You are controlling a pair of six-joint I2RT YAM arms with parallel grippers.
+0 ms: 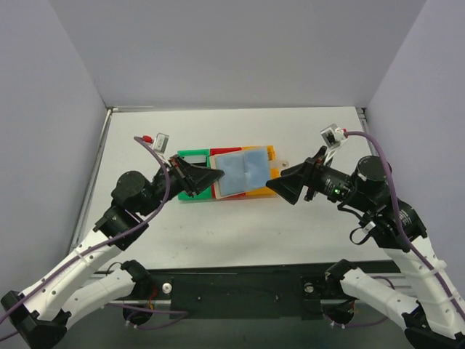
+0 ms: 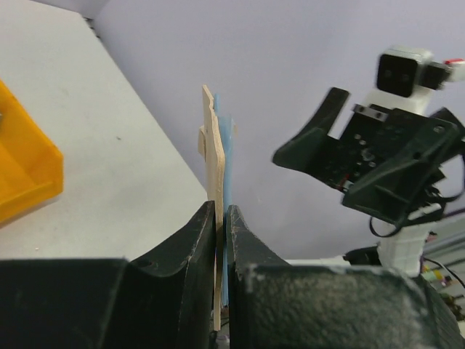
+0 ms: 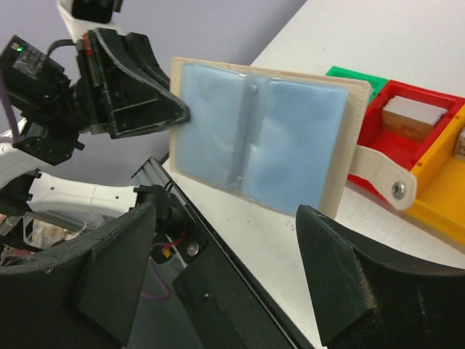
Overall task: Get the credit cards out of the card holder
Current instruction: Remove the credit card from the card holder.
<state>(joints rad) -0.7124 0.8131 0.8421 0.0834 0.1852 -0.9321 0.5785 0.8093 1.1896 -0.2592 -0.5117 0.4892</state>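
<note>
I have the left end effector (image 1: 215, 177) clamped on one edge of the open card holder (image 1: 243, 173), lifted above the counter (image 1: 305, 134), long axis running toward my right end effector (image 1: 280, 182), spread wide near its free edge.

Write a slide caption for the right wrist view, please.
Left gripper pinches the open card holder by one edge, blue panels facing the open right gripper.
</note>
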